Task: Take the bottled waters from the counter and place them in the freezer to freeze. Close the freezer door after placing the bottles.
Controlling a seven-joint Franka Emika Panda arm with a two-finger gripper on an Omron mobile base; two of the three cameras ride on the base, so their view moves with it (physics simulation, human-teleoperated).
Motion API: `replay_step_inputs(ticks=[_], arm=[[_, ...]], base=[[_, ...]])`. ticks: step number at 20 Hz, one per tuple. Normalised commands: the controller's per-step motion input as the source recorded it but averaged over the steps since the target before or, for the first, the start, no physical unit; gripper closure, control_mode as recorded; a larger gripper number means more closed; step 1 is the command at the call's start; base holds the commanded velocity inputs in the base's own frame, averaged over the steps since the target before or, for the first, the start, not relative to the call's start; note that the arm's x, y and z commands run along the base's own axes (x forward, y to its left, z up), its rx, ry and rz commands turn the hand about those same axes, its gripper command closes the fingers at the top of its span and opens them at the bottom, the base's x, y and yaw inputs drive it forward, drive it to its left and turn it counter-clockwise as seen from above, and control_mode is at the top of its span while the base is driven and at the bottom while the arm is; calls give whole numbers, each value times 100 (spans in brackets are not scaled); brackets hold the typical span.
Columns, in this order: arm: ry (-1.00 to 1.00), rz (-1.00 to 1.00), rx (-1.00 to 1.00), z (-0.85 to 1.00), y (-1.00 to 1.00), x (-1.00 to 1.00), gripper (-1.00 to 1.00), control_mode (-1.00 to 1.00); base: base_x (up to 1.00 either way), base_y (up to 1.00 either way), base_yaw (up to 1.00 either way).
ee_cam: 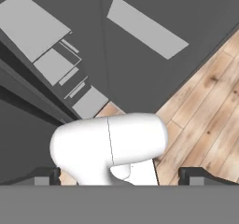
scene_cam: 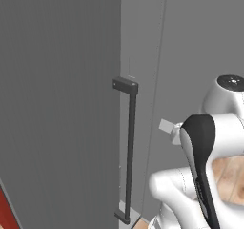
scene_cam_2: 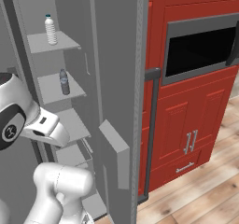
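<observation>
With 2 slim plastic bottles, one white and one translucent grey-blue, shelved (end effector (ee_cam: 126, 175) spread wide, empty), the tall grey freezer door (scene_cam_2: 119, 78) likely needs closing next.

2 bottled waters (scene_cam_2: 50, 30) shelved, freezer door (scene_cam_2: 116, 78) open

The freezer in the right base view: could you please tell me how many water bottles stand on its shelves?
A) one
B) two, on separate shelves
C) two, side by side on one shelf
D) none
B: one bottle stands on the top shelf and a second bottle on the shelf below, with the freezer door open.
</observation>
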Motion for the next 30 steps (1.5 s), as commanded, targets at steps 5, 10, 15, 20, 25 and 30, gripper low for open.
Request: replay_step_inputs(ticks=[5, 10, 15, 20, 25, 30], arm=[[0, 0, 0, 0, 0, 0, -100, -100], [0, -1, 0, 0, -1, -17, -100, -100], [0, 0, 0, 0, 0, 0, -100, 100], [0, 0, 0, 0, 0, 0, -100, 100], [0, 0, 0, 0, 0, 0, -100, 100], [0, 0, 0, 0, 0, 0, -100, 100]], base=[[0, 0, 0], [0, 0, 0], [-45, 0, 1], [-69, -1, 0], [-66, 0, 6], [-44, -22, 26]])
